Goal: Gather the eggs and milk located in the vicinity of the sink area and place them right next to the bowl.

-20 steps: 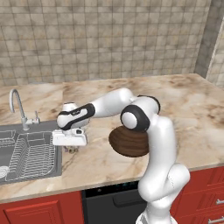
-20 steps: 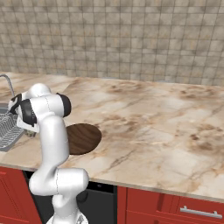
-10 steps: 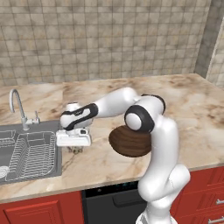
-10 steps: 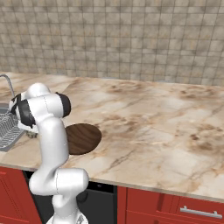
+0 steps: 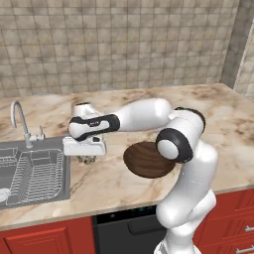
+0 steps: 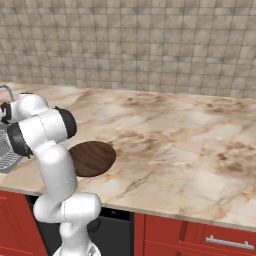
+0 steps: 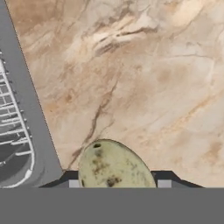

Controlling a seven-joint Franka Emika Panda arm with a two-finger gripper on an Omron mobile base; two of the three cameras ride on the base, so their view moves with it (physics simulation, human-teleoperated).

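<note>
Left base view: the gripper (image 5: 88,158) hangs over the counter just beside the sink area (image 5: 32,173), apart from the bowl (image 5: 148,159). Hand view: the eggs (image 7: 114,166) sit clamped between the fingers; carry level and set down next to the bowl, not inside.

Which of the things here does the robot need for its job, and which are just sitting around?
For the job:
- eggs, an olive lump held between the finger tips of the gripper
- bowl, brown wood, on the counter
- sink, left of the gripper

Just there:
- faucet at the sink's back
- wire dish rack in the basin
- red cabinets below
</note>
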